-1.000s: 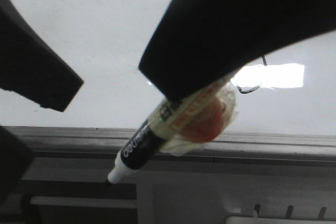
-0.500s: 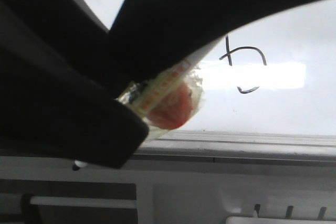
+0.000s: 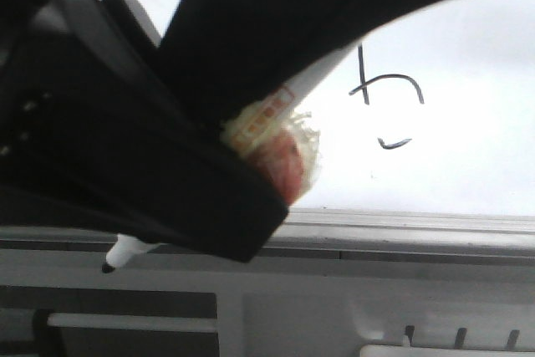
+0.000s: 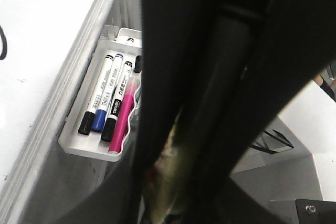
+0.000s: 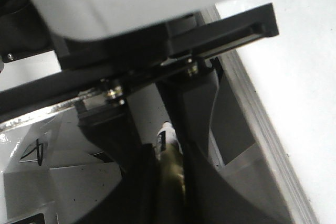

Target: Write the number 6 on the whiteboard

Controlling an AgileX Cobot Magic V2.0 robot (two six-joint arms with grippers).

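Note:
The whiteboard (image 3: 468, 165) carries the number 6 (image 3: 389, 94) as a thin black line at its right. My right gripper (image 3: 251, 110) reaches in from above and is shut on a white marker (image 3: 322, 73) wrapped in yellowish tape with a red wad (image 3: 284, 156). The marker's black tip (image 3: 109, 267) points down left, below the board's edge and off the board. My left gripper (image 3: 221, 219) lies across the marker's middle and hides it; its jaw state is unclear. The right wrist view shows the marker (image 5: 169, 140) between my right gripper's (image 5: 170, 182) fingers. The left wrist view shows taped marker (image 4: 173, 182) amid dark shapes.
A grey ridged ledge (image 3: 401, 227) runs under the board. A white tray (image 4: 79, 148) fixed below the board holds black, blue and pink pens (image 4: 113, 106). The board's surface (image 4: 31, 35) and its frame edge (image 5: 252, 108) lie close beside both grippers.
The right gripper carried the marker left, uncovering the number. The left gripper swung in from the left and now overlaps the marker. The bright glare patch on the board has gone.

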